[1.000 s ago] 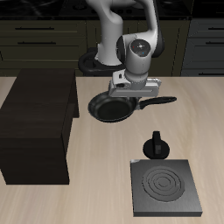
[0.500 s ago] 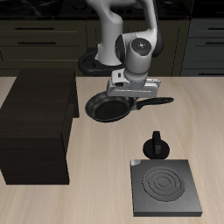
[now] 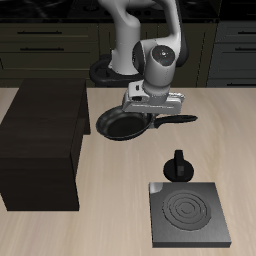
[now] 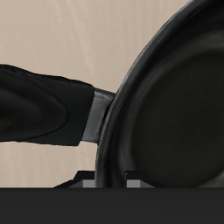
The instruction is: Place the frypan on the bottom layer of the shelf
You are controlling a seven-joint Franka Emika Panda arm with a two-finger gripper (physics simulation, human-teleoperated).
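The gripper appears to pinch the frypan where handle meets rim, holding it above the tabletop just beside the shelf. The handle's long axis points away from the shelf.

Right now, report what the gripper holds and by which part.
The gripper holds the frypan, gripped near where the long handle joins the bowl's rim. The pan is carried above the table, beside the shelf.

frypan black | shelf near-black brown | table pale wood
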